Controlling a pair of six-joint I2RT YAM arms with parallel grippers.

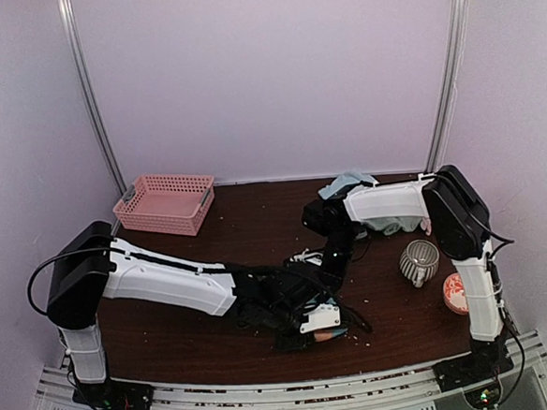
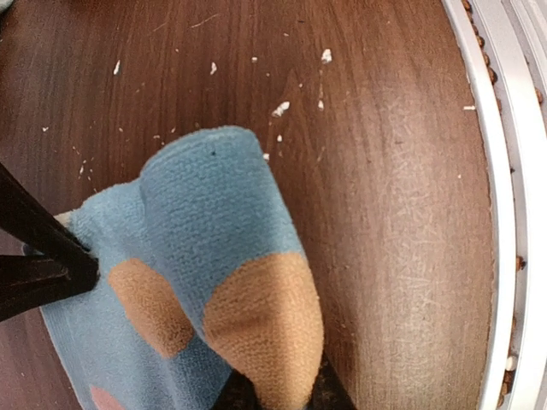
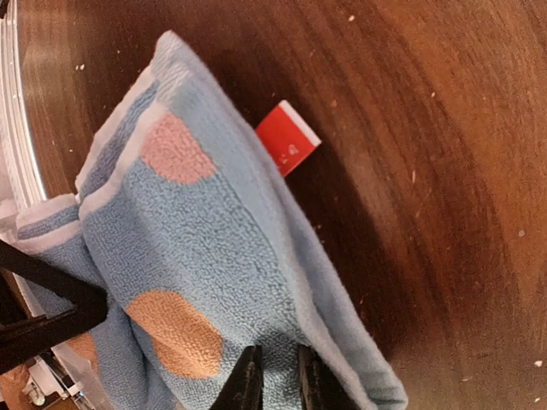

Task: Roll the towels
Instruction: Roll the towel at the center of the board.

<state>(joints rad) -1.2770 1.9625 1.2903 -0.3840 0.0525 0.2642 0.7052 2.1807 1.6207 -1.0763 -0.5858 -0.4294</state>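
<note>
A light blue towel [image 2: 197, 222] with pink-orange spots lies bunched near the table's front edge, small in the top view [image 1: 331, 333]. My left gripper [image 2: 275, 389] is shut on an orange-spotted fold of it; in the top view the left gripper [image 1: 310, 321] is low over the towel. My right gripper [image 3: 275, 377] is slightly open just over the same towel [image 3: 197, 248], at its blue pile. A red tag [image 3: 288, 137] sticks out from its far edge. More towels [image 1: 349, 182] lie heaped at the back right, partly under the right arm.
A pink basket [image 1: 165, 203] stands at the back left. A grey ribbed mug [image 1: 418, 262] and an orange-white bowl [image 1: 456, 293] sit by the right arm's base. The metal rail [image 2: 504, 171] runs along the table's front edge. White crumbs dot the dark wood.
</note>
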